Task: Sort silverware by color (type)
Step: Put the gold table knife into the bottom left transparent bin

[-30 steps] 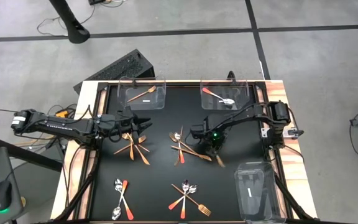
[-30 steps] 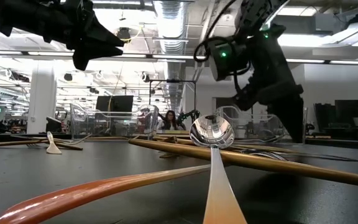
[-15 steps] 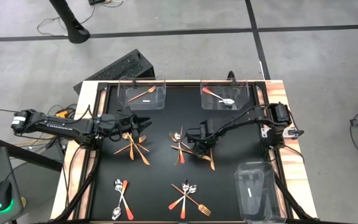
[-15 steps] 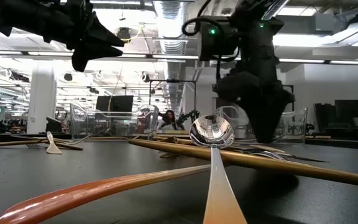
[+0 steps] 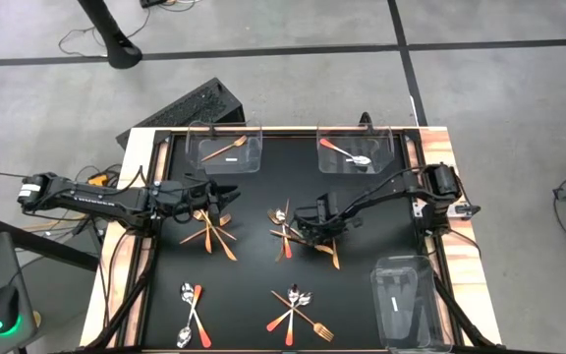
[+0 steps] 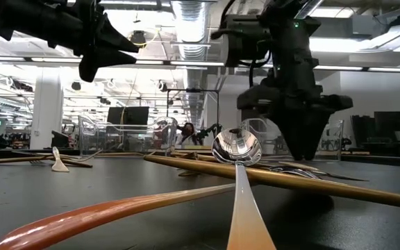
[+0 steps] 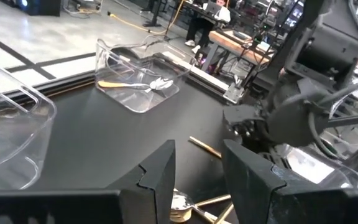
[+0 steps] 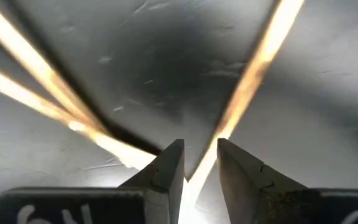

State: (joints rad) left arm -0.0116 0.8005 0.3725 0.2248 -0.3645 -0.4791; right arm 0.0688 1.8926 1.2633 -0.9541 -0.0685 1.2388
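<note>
I have the right gripper (image 5: 308, 228) down low on the black table (image 5: 254, 285), set into the middle pile of silverware (image 5: 285, 236). In the right wrist view its two fingers (image 8: 166, 171) stand only a narrow gap apart, and a slim gold stick (image 8: 247, 87) runs straight down into that gap, its near end lying between the tips. Whether the fingers actually pinch it I cannot tell (the tips hide the contact). Two more gold sticks (image 8: 36, 81) cross the table just beside that one, meeting it near the gripper.

The left gripper (image 5: 232, 196) hangs above the left pile of copper forks (image 5: 209, 231), clear of them, with its fingers (image 7: 160, 180) held a little apart and nothing between them. From that wrist I can see a silver spoon bowl (image 7: 180, 203) on the table just below the tips.

Two more piles lie near the front edge: a spoon pair at front left (image 5: 191, 303) and a crossed heap at front centre (image 5: 296, 313). At the far edge, the left clear bin (image 5: 251, 154) holds one copper fork (image 5: 226, 148), and the right clear bin (image 5: 389, 147) holds one red-handled spoon (image 5: 347, 152). A third bin (image 5: 406, 305) sits at the front right corner (what is inside it I cannot make out).
</note>
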